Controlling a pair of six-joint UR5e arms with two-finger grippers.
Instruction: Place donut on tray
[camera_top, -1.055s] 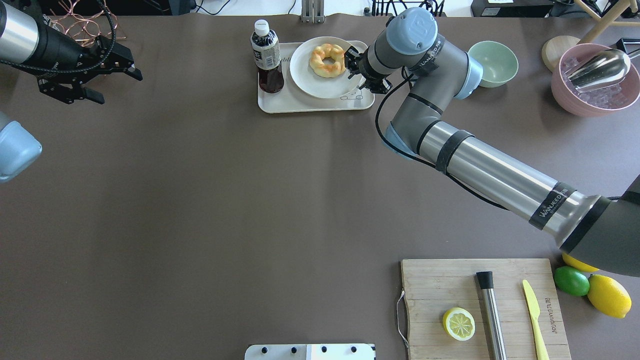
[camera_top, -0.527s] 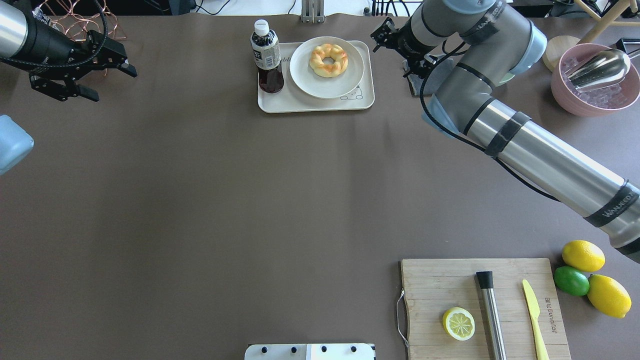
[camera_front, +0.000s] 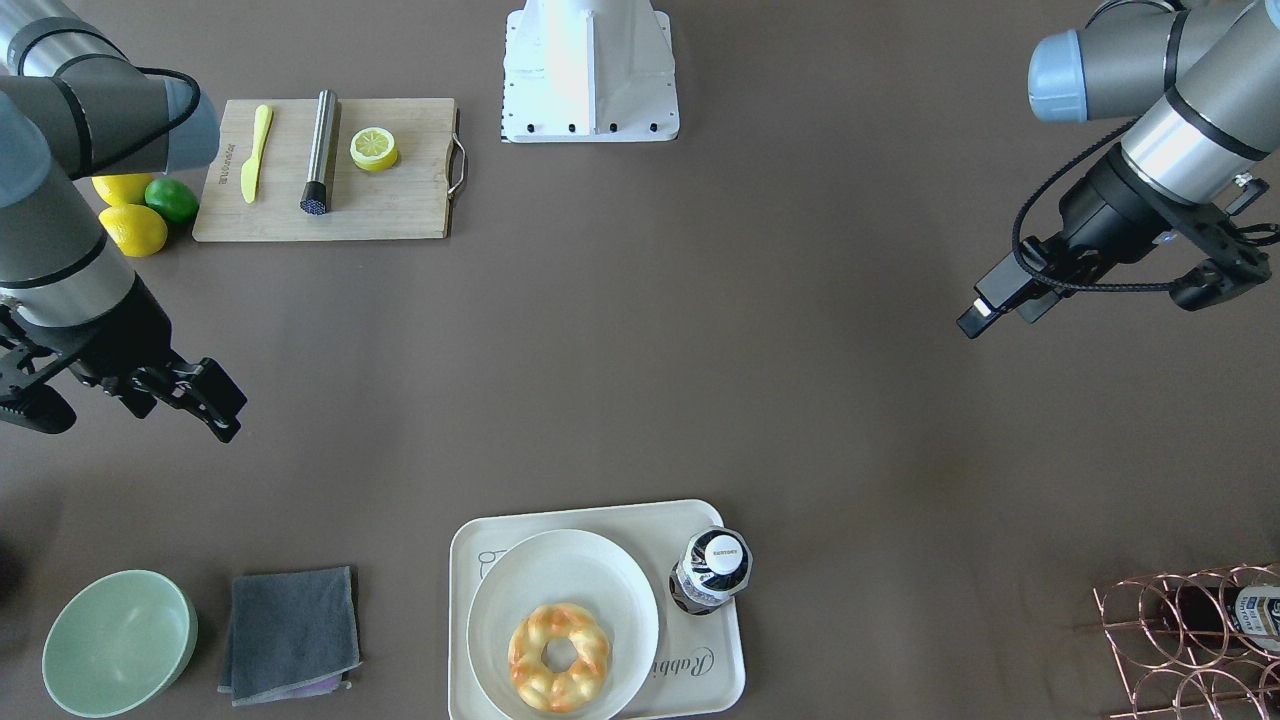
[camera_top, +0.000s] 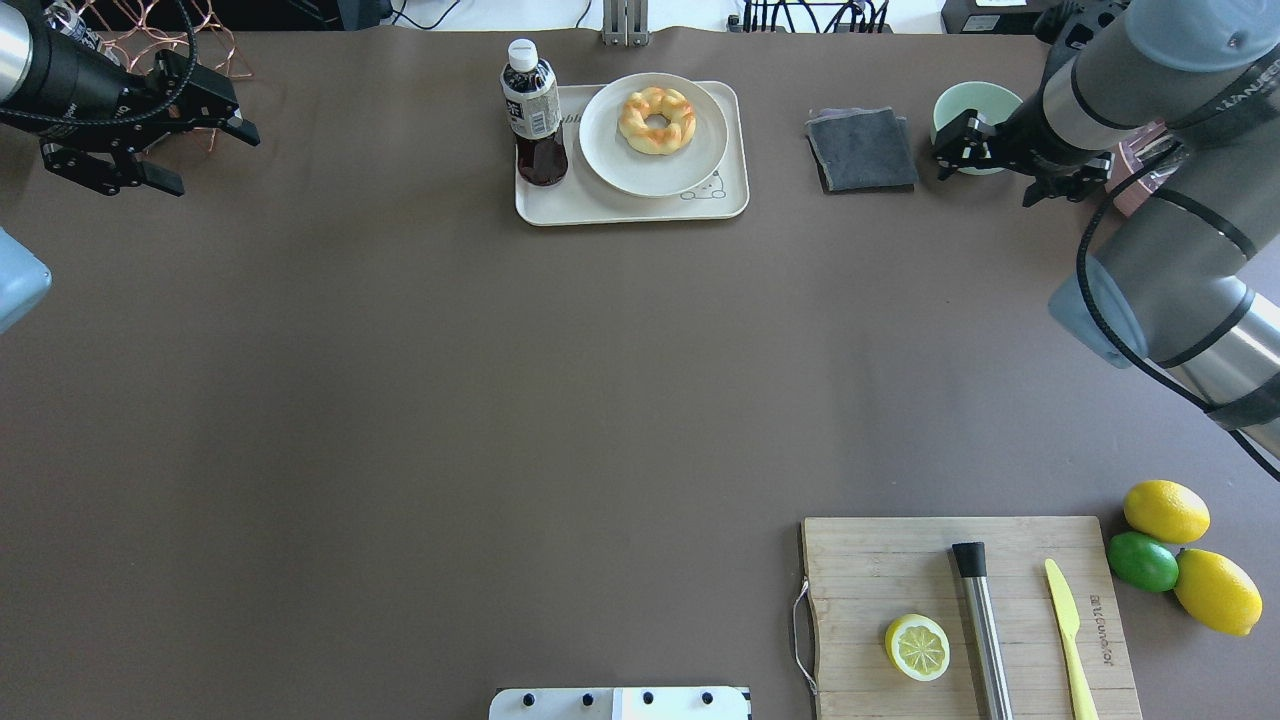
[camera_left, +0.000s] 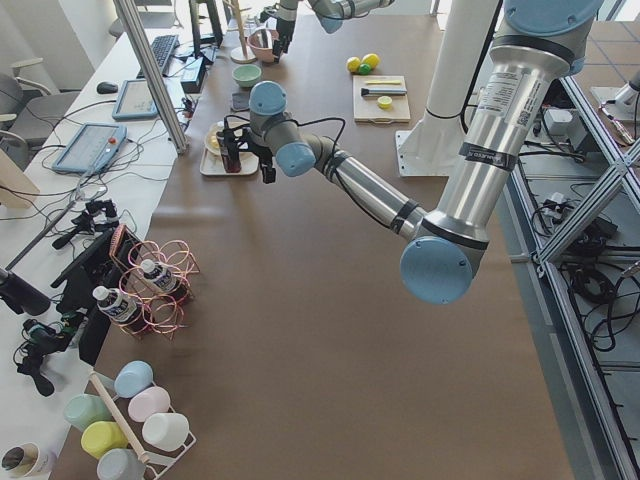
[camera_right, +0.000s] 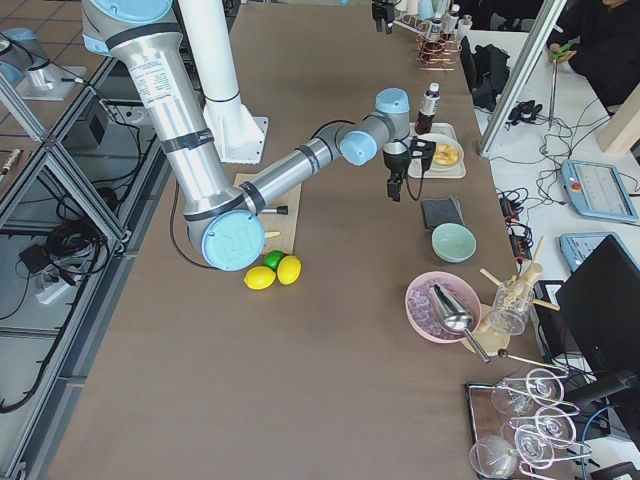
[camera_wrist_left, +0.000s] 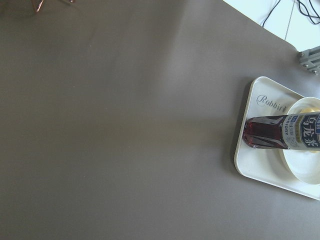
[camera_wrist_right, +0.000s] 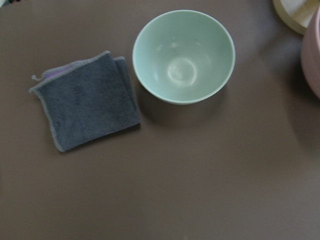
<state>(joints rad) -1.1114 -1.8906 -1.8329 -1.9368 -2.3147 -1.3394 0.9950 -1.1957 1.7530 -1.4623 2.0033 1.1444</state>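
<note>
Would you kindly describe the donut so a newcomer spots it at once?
The cream tray lies at the table's far edge. On its white plate, beside a dark bottle, sits the donut: the only twisted golden ring with orange-brown patches.

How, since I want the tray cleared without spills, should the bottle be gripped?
Probably around the labelled body of the bottle, jaws level, coming in from the robot's left. It stands upright at the left end of the tray, and the plate sits close beside it on the right, so the left side looks free for fingers.
</note>
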